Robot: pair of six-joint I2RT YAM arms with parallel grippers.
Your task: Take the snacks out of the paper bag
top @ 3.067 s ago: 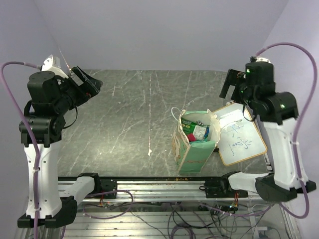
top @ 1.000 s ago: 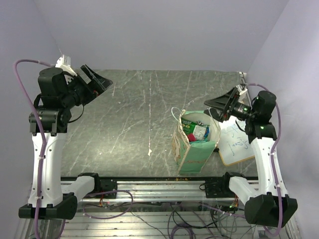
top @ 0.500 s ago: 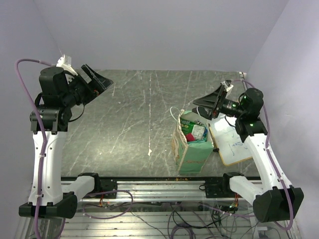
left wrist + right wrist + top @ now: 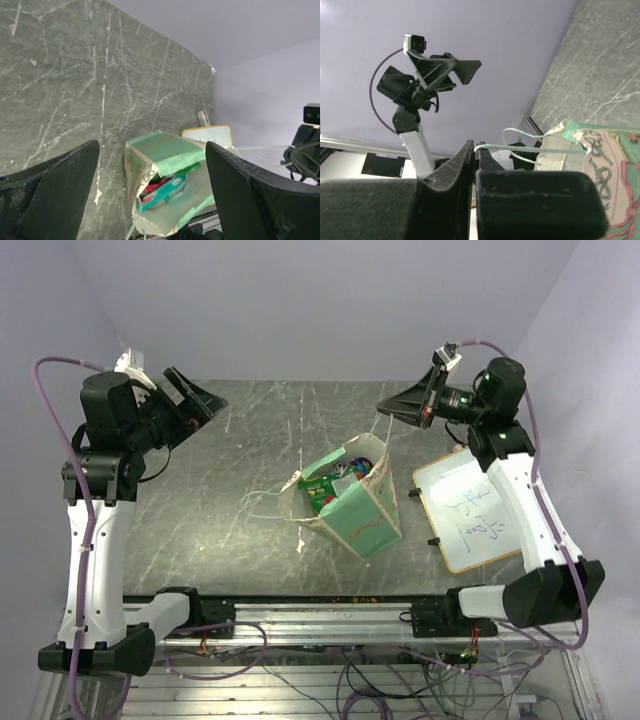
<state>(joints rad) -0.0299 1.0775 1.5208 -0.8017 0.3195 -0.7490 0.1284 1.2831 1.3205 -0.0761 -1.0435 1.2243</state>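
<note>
While right hand point(image 4: 383, 409) pinches string point(image 4: 520, 148) — paper bag point(image 4: 352, 512) leans.

Overhead view looks down on the table point(image 4: 260, 440); the wrist views face each other from afar, sharing the paper bag point(image 4: 345, 502).

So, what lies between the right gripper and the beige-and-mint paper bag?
Only a white string handle, taut from the right gripper to the paper bag; the right wrist view shows it.
</note>
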